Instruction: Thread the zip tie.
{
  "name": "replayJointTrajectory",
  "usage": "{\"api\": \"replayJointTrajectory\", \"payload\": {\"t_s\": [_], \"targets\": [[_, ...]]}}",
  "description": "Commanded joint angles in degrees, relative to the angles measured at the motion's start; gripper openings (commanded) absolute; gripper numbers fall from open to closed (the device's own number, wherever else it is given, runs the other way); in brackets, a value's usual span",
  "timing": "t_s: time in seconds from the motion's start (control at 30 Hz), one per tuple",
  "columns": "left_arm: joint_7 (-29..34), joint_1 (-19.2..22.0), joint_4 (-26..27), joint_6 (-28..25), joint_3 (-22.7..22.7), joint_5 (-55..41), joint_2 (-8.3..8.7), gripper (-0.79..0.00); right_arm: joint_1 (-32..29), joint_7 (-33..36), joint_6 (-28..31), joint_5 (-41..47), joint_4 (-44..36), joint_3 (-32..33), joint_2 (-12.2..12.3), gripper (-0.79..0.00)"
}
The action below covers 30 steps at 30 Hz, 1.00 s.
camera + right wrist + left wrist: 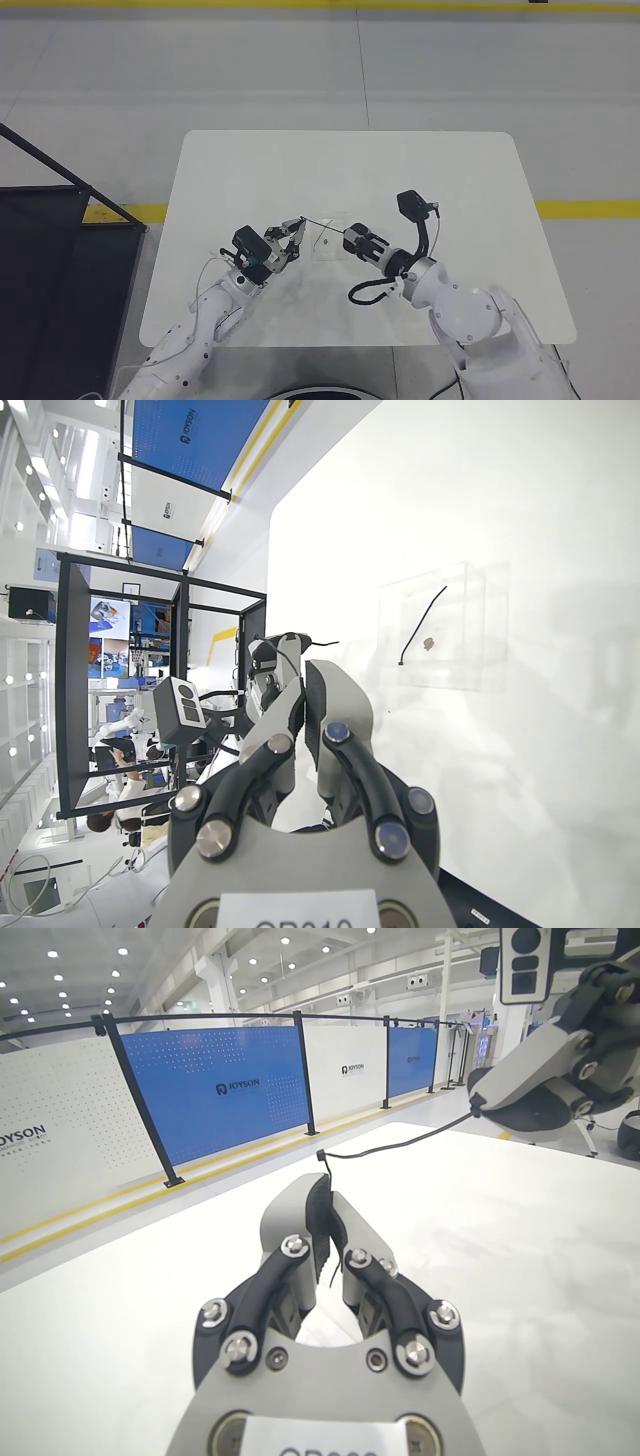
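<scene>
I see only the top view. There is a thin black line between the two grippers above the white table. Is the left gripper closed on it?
Observer: Yes. The left wrist view shows the left gripper shut on a thin black plastic zip tie, clamping its strap.
Operator: And the right gripper?
Observer: The right gripper is shut too, pinching another tie's head end.
Operator: What is the pale square on the table between them?
Observer: A clear shallow plastic tray; a third black zip tie lies loose inside it.
</scene>
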State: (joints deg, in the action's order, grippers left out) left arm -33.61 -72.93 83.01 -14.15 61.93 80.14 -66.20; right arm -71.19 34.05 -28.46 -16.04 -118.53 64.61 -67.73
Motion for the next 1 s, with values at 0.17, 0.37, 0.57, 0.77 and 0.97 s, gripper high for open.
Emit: {"api": "replayJointTrajectory", "payload": {"t_s": [0.17,0.37,0.57,0.77,0.97], "targets": [[0.0,0.0,0.0,0.0,0.0,0.0,0.00,-0.785,0.5,0.6,-0.5,-0.1,0.3,-0.1,-0.1,-0.785],[0.0,0.0,0.0,0.0,0.0,0.0,0.00,-0.785,0.8,0.5,-0.9,0.4,0.4,-0.2,-0.2,-0.785],[0.0,0.0,0.0,0.0,0.0,0.0,0.00,-0.785,1.2,0.5,-1.7,0.8,0.7,-0.3,-0.3,-0.785],[0.0,0.0,0.0,0.0,0.0,0.0,0.00,-0.785,1.6,0.1,-2.3,1.8,0.8,-0.4,-0.5,-0.785],[0.0,0.0,0.0,0.0,0.0,0.0,0.00,-0.785,1.7,-0.3,-2.4,3.2,0.8,-0.2,-0.7,-0.785]]}}
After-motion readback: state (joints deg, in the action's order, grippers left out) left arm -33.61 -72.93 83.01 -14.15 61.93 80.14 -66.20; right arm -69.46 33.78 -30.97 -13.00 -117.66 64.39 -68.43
